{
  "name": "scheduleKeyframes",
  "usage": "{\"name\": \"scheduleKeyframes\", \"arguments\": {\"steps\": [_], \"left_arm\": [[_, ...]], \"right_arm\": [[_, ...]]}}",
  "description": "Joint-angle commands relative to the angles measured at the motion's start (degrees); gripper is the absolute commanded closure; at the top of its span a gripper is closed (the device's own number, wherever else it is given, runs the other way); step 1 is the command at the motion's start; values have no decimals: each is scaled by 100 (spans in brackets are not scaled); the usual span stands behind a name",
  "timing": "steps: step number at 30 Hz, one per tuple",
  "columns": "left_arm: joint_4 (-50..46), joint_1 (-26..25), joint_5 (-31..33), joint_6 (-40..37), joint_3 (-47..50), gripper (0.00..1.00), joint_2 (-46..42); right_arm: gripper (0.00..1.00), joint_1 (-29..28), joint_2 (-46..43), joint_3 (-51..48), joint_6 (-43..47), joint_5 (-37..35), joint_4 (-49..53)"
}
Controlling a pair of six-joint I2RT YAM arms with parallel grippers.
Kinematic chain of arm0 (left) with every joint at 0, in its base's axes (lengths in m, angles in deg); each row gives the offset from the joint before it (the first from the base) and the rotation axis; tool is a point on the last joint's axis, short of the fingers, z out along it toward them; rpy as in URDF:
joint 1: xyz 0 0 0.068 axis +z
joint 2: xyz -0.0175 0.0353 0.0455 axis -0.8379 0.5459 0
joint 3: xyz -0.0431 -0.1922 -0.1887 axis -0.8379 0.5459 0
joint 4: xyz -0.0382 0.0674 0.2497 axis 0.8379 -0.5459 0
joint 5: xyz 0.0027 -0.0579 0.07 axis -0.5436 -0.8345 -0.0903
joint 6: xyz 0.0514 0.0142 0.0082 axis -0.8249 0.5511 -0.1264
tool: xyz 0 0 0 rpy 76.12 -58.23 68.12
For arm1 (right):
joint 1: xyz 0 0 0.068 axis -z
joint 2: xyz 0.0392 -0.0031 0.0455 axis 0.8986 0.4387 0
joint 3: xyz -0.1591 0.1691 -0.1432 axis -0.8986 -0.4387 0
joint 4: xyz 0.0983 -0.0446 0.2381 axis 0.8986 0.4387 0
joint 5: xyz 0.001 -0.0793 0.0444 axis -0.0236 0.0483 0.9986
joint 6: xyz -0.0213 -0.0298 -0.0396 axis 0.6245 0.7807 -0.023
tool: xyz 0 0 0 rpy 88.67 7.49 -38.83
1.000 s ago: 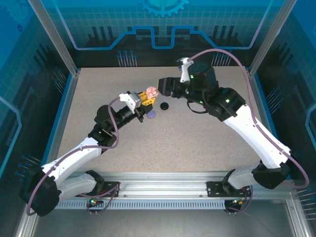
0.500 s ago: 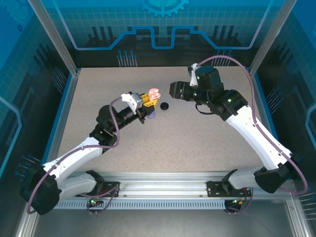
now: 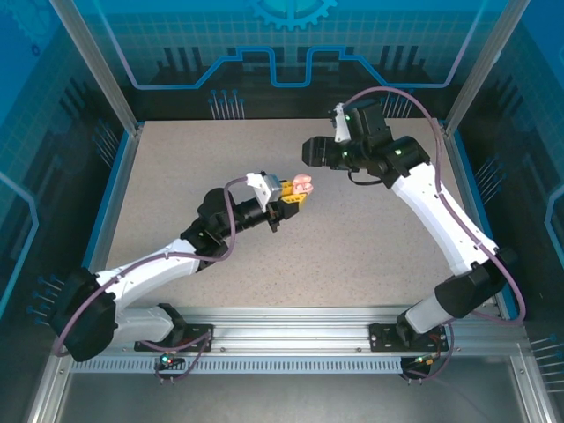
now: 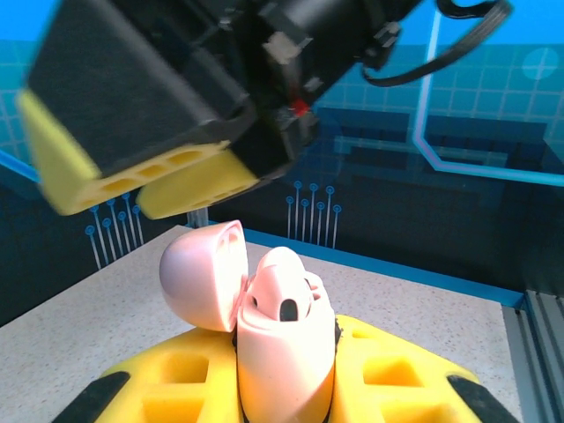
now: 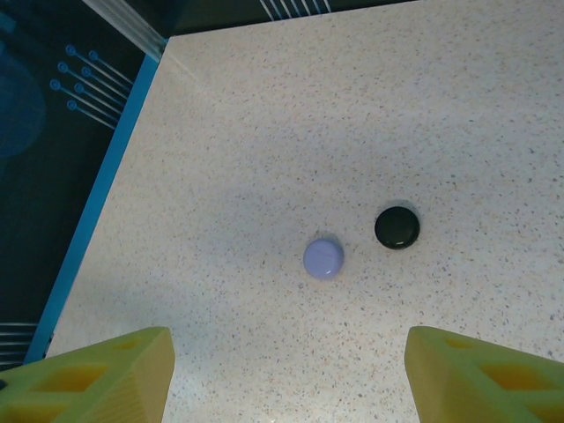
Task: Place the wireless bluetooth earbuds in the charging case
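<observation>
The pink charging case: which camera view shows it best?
The left wrist view: the pink charging case is close and sharp, its lid hinged open, clamped in the left gripper. The top external view gives it as a small pink blob at that gripper's tip.

An open case (image 4: 282,352) sits in the left claw (image 3: 296,190); on the surface (image 5: 264,132), one shut case (image 5: 323,258) lies at eight o'clock from a second case (image 5: 397,226).

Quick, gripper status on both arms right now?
Left gripper: shut on the pinkish-beige rounded plastic charging case, with the case's lid open.
Right gripper: open, nothing between its fingers.
</observation>
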State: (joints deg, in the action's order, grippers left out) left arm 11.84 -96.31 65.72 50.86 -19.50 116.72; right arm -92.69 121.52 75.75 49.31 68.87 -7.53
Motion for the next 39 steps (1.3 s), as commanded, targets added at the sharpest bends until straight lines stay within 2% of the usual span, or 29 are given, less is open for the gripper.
{"name": "scheduleKeyframes", "arguments": {"steps": [1, 5, 11, 16, 28, 31, 36, 39], "left_arm": [[203, -129, -155, 44, -284, 100, 137], [206, -221, -155, 35, -394, 100, 264], [194, -259, -120, 9, -496, 100, 353], [192, -259, -12, -16, -518, 100, 395], [295, -255, 282, -130, -555, 100, 459], [268, -254, 290, -141, -556, 100, 458], [217, -259, 281, -62, -523, 100, 432], [183, -254, 310, 6, -477, 100, 393]], "right_arm": [[30, 41, 241, 376, 340, 372, 474], [32, -9, 451, 491, 464, 477, 597], [42, -145, 447, 403, 554, 461, 673], [50, -194, 97, 68, 521, 465, 672], [54, -302, -1011, -938, 250, 494, 606], [53, -288, -1196, -1089, 112, 313, 525], [36, -17, -1393, -1143, -197, -122, 379], [32, 207, -1489, -1170, -345, -225, 292]]}}
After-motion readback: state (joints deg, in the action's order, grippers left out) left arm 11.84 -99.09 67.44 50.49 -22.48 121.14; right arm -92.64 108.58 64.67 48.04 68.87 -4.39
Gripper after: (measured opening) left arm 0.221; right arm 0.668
